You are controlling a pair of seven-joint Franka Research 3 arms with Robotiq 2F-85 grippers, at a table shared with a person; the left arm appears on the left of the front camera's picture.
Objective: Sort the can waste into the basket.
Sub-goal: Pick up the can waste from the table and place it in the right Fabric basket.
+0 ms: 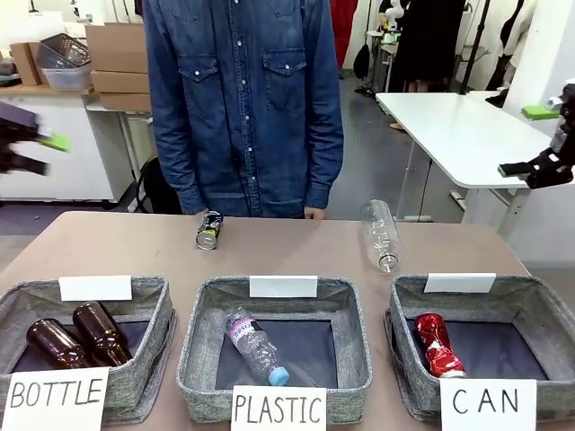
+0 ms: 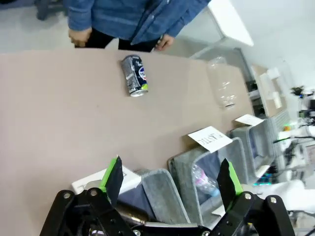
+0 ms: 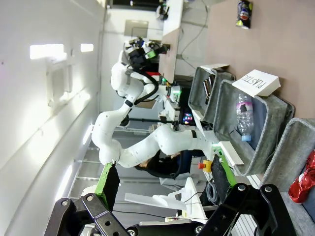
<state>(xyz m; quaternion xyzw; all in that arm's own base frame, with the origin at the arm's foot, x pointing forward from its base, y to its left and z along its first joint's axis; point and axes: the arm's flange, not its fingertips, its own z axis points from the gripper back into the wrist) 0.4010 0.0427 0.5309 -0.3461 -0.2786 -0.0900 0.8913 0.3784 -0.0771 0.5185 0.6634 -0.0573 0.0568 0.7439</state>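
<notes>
A dark can (image 1: 208, 230) with yellow-green print lies on its side on the table near the far edge, in front of the person; it also shows as the dark can (image 2: 135, 75) and the can (image 3: 244, 13). A crushed red can (image 1: 437, 344) lies inside the grey basket (image 1: 532, 289) signed "CAN" at the front right, seen too as the red can (image 3: 304, 179) in the basket (image 3: 289, 142). My left gripper (image 1: 45, 153) hangs open high at the left edge, far from the table. My right gripper (image 1: 539, 153) hangs open high at the right. Both the left gripper (image 2: 171, 178) and the right gripper (image 3: 165, 181) hold nothing.
A clear plastic bottle (image 1: 380, 235) lies on the table at the far right. The "PLASTIC" basket (image 1: 196, 355) holds one plastic bottle (image 1: 256, 346). The "BOTTLE" basket (image 1: 153, 341) holds two brown bottles (image 1: 101, 330). A person in a denim shirt (image 1: 243, 99) stands at the far edge.
</notes>
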